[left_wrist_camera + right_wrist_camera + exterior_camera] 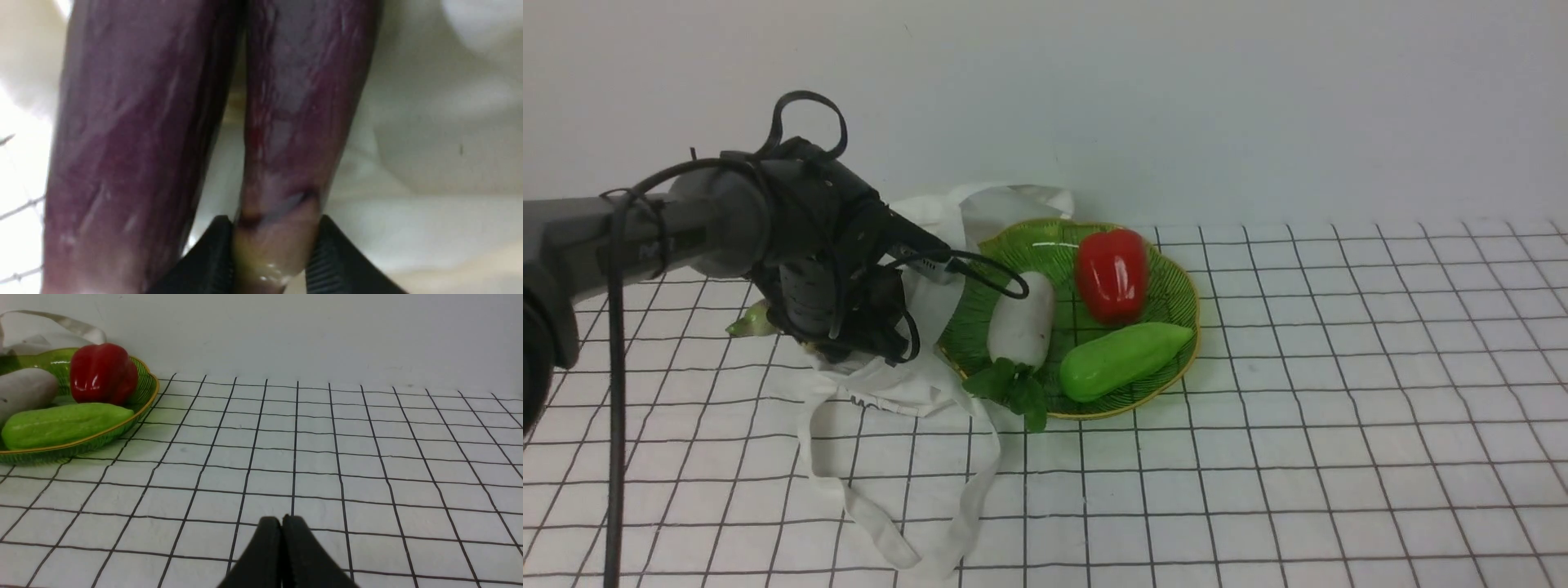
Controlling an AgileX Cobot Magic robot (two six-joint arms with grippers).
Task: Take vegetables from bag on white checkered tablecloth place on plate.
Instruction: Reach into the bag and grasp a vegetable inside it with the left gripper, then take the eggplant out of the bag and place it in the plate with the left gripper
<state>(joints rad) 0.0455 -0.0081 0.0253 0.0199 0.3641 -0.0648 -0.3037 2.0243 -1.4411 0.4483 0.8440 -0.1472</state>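
Observation:
Two long dark purple eggplants fill the left wrist view, lying side by side on the white bag (429, 143). My left gripper (271, 253) is shut on the tan-tipped eggplant (298, 122), one black finger on each side of its pale end. The other eggplant (130, 143) lies beside it, untouched. In the front view my left gripper (849, 331) is down over the bag (907, 384); a pale green stem tip (750, 322) sticks out beside it. The green plate (1045, 241) sits just right of the bag. My right gripper (282, 522) is shut and empty above the checkered tablecloth (327, 457).
On the plate lie a white radish (1021, 318) with green leaves, a red bell pepper (1112, 273) and a light green vegetable (1123, 359). The bag's straps trail toward the front edge (907, 539). A white wall stands behind. The right arm does not show in the front view.

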